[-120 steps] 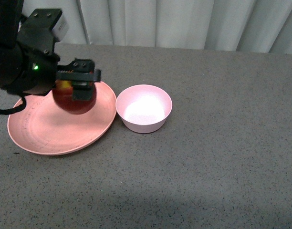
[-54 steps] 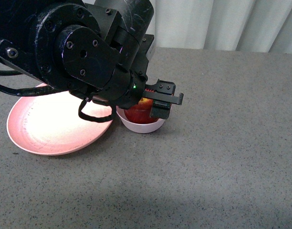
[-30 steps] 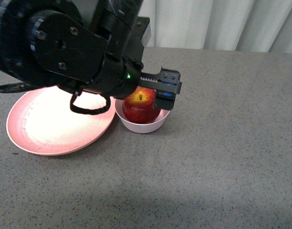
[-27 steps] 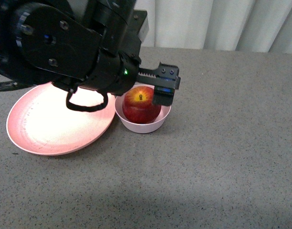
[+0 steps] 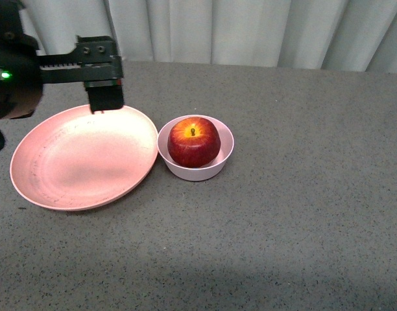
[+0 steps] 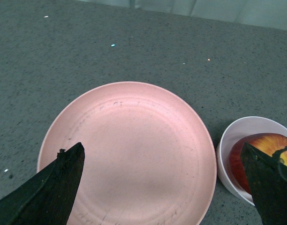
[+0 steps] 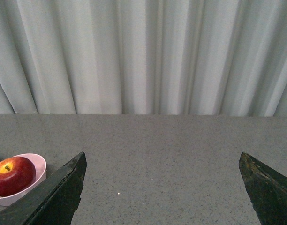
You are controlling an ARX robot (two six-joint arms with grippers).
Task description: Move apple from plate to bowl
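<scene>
The apple is dark red, with a yellow-orange patch around its stem. The bowl is pale pink, whitish inside. The plate is matte salmon-pink, faintly speckled. The table is speckled grey. The left hand is black. The curtain is pale grey-white.

No text, label or number can be read — nothing legible anywhere.
</scene>
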